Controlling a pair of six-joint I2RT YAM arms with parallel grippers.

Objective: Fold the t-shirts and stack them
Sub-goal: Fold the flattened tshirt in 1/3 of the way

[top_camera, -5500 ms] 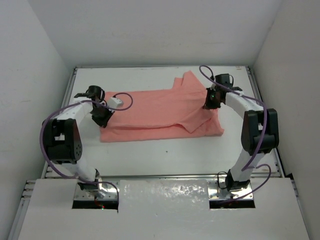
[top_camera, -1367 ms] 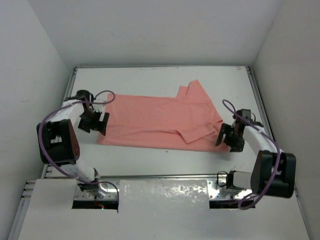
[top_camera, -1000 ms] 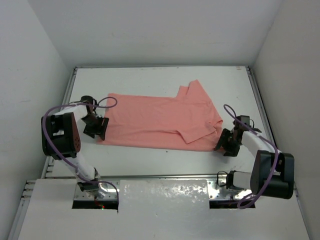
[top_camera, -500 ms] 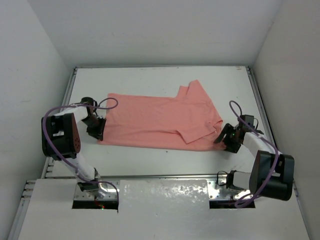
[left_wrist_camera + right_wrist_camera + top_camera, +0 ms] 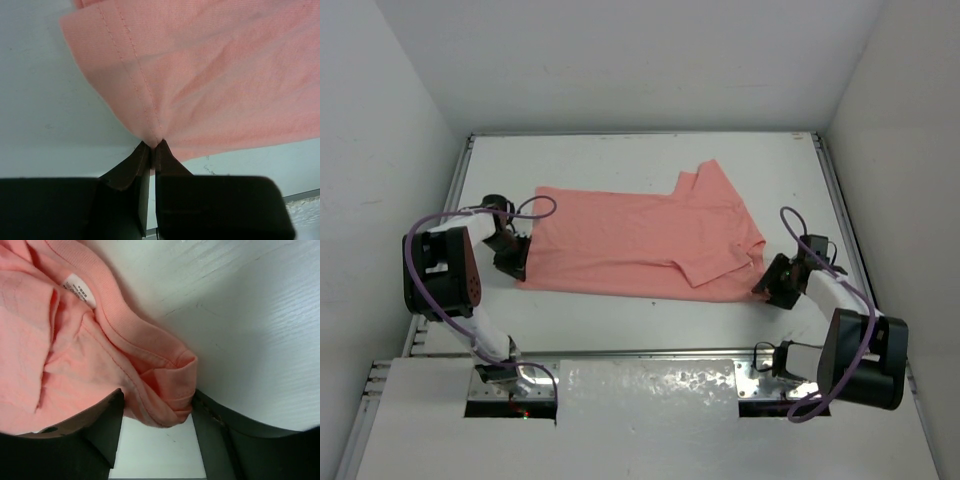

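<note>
Left wrist view: the left pincer [image 5: 152, 146] is clamped on a thin bite of the t-shirt [image 5: 210, 75] hem, which may slip under pull; the right pincer [image 5: 157, 397] stands wide astride a bunched collar fold and would likely catch extra layers; top view shows the garment spread mid-frame on the table [image 5: 640, 160].

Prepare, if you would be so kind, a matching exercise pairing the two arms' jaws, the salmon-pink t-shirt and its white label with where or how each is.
1. left jaws
2. right jaws
3. salmon-pink soft cloth t-shirt
4. small white rectangular fabric label

A. beside the ribbed neckband
B. shut on the shirt's stitched hem
C. lying across the white flat table
D. apart, bunched collar cloth between them

Pairs: 1-B, 2-D, 3-C, 4-A.
</note>
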